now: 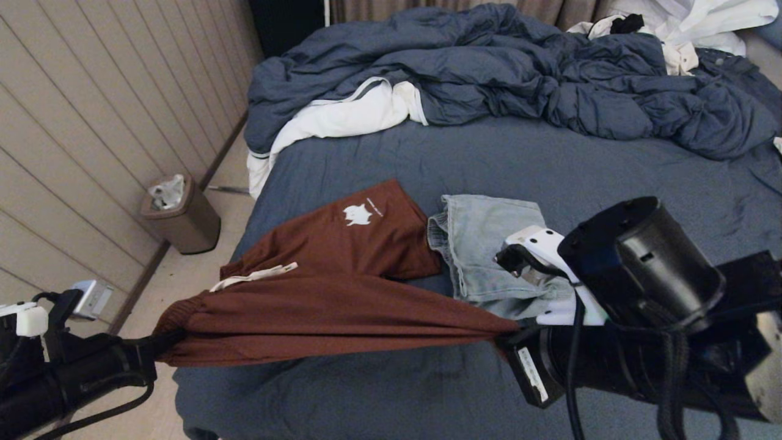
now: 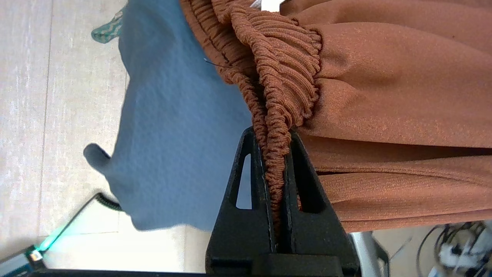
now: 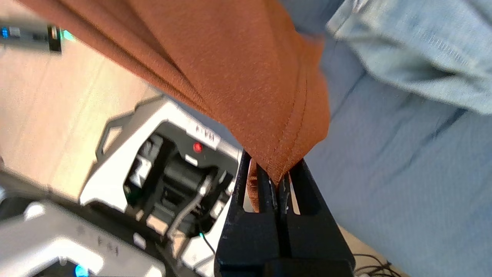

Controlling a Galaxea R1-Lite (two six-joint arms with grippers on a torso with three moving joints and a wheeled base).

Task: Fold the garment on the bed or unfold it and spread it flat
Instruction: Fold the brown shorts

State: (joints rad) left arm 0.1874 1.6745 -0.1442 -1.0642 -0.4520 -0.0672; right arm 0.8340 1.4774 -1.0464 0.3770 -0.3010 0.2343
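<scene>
A pair of rust-brown knit shorts (image 1: pixel 330 275) with a ribbed elastic waistband, a white drawstring (image 1: pixel 253 276) and a small white logo (image 1: pixel 357 214) hangs stretched between the robot's two grippers, above the near part of a large bed (image 1: pixel 611 177) covered in a slate-blue fitted sheet. The lower edge of the shorts is pulled taut into a long band running from the left side of the head view to its middle. The upper leg, the one bearing the logo, lies back on the sheet.

The left gripper (image 2: pixel 275 161) sits at the near left corner of the bed, just off its edge. Its two black fingers (image 2: pixel 246 181) are clamped tight on the gathered waistband, which bunches into folds just past the fingertips. The right gripper (image 3: pixel 275 181) is near the middle of the bed's front edge. Its black fingers (image 3: pixel 303 192) are closed on a hemmed corner of the brown fabric, which fans out from the pinch. The bulky black right arm (image 1: pixel 641 287) fills the lower right of the head view.

Just beside the brown shorts, on the robot's right, lies a folded pair of pale blue denim shorts (image 1: pixel 489 244), partly hidden behind the right arm. Farther back, a rumpled dark blue duvet (image 1: pixel 519 79) lies heaped across the bed, with white linens (image 1: pixel 342 116) showing under its left end. On the floor to the left, against a panelled wall, stands a small brown waste bin (image 1: pixel 183 217).
</scene>
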